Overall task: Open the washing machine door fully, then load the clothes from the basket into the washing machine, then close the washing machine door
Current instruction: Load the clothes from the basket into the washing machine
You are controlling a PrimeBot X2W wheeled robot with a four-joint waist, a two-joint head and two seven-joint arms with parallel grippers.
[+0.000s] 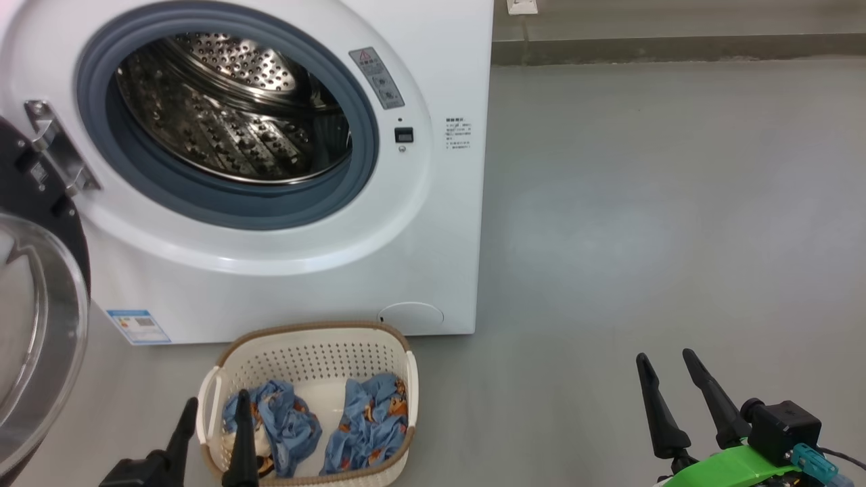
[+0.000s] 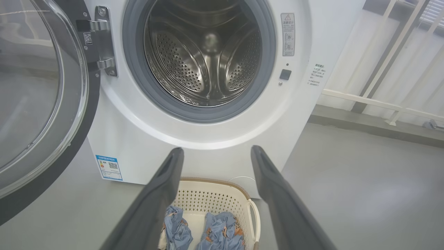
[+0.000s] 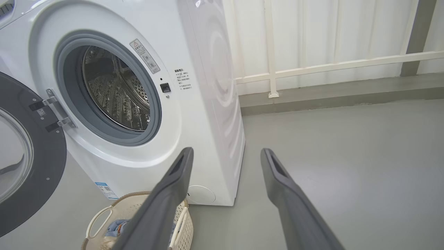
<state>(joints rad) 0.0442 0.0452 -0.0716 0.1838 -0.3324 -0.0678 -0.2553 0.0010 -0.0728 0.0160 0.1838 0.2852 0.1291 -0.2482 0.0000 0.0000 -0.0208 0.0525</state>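
The white washing machine [image 1: 433,223] stands at the left with its steel drum [image 1: 230,108] exposed. Its door [image 1: 40,325] hangs swung wide open at the far left, black frame and glass bowl facing out [image 2: 38,104]. The cream basket [image 1: 304,352] sits on the floor in front of the machine and holds two bundles of light blue printed clothes [image 1: 369,419]. My left gripper [image 1: 215,409] is open and empty, hovering over the basket's near left corner. My right gripper [image 1: 666,362] is open and empty, over bare floor to the basket's right.
Grey floor [image 1: 643,223] spreads to the right of the machine. A low grey kerb [image 1: 676,47] and white railing [image 3: 329,66] run along the back wall. The open door's edge juts out toward my left arm.
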